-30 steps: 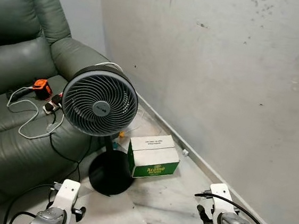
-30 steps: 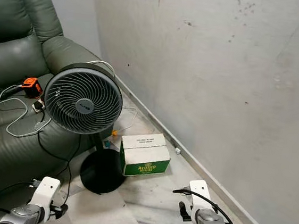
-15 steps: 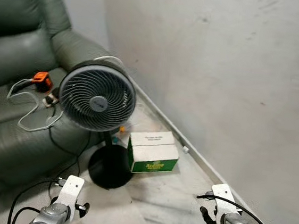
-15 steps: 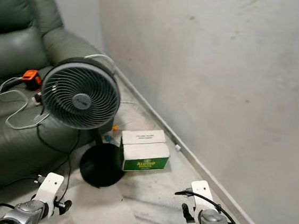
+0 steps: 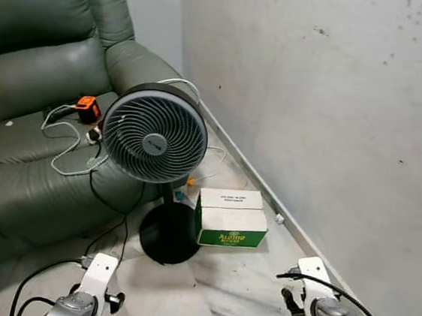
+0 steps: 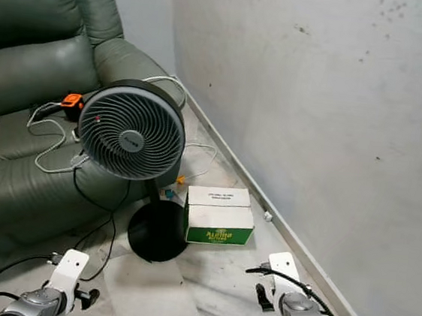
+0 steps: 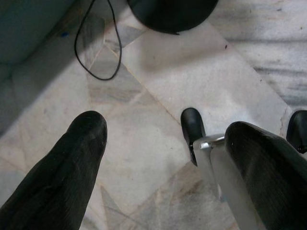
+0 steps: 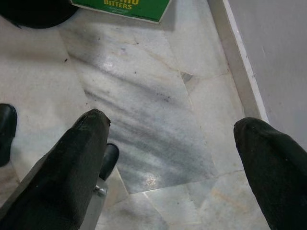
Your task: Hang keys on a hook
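Lettering reading "BITTERS" marks one green-and-white box (image 5: 232, 220) beside one pedestal fan (image 5: 155, 136); left gripper (image 7: 168, 143) and right gripper (image 8: 172, 143) hang over marble floor (image 8: 144, 105), fingers apart, empty.

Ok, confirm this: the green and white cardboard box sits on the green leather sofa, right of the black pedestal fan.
Not quite. The green and white cardboard box sits on the marble floor, not the sofa, right of the black pedestal fan. The left eye view shows it.
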Available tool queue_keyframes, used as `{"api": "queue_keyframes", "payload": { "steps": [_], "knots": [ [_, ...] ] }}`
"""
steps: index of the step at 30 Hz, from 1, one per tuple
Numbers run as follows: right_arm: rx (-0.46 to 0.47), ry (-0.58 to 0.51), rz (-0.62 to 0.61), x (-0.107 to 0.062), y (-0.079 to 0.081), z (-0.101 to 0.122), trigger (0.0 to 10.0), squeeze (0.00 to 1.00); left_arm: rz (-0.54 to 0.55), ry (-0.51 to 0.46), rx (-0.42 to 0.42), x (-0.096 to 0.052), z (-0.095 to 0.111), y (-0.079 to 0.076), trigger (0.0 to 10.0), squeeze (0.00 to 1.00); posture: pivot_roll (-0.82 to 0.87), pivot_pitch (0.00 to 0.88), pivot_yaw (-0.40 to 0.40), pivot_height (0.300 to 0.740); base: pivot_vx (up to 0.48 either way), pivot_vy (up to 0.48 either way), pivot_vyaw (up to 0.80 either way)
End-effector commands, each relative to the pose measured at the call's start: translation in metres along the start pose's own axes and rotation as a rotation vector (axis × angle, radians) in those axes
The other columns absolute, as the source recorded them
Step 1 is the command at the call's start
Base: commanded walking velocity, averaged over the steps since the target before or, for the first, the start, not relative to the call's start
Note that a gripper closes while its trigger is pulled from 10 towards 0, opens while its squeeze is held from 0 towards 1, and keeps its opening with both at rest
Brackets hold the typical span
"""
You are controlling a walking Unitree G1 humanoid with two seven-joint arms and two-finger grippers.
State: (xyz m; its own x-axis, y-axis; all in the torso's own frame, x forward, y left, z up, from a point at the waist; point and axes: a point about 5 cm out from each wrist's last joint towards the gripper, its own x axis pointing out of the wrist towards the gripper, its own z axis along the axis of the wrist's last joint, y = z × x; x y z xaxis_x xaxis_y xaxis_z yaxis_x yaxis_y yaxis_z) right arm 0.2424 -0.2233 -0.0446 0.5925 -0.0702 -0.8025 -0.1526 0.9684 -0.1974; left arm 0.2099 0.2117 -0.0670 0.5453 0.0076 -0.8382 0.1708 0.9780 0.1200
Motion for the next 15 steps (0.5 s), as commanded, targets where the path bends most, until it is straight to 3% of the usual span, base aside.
{"api": "queue_keyframes", "payload": {
  "steps": [1,8,15],
  "knots": [
    [0.027,0.016,-0.005,-0.0001,0.0011,-0.0049,10.0,0.00,0.003,0.006,0.005,-0.0005,-0.0024,0.0020,10.0,0.00,-0.01,0.048,0.012,0.740,0.000,0.000,0.00],
    [0.107,0.016,-0.021,0.0000,0.0016,-0.0067,10.0,0.00,0.019,-0.043,-0.025,-0.0007,0.0010,0.0023,10.0,0.00,-0.02,0.048,0.013,0.740,0.000,0.000,0.00],
    [0.113,0.016,-0.023,0.0000,0.0015,-0.0063,10.0,0.00,0.015,-0.054,-0.008,-0.0007,0.0029,0.0023,10.0,0.00,-0.02,0.049,0.015,0.740,0.000,0.000,0.00]
  ]
}}
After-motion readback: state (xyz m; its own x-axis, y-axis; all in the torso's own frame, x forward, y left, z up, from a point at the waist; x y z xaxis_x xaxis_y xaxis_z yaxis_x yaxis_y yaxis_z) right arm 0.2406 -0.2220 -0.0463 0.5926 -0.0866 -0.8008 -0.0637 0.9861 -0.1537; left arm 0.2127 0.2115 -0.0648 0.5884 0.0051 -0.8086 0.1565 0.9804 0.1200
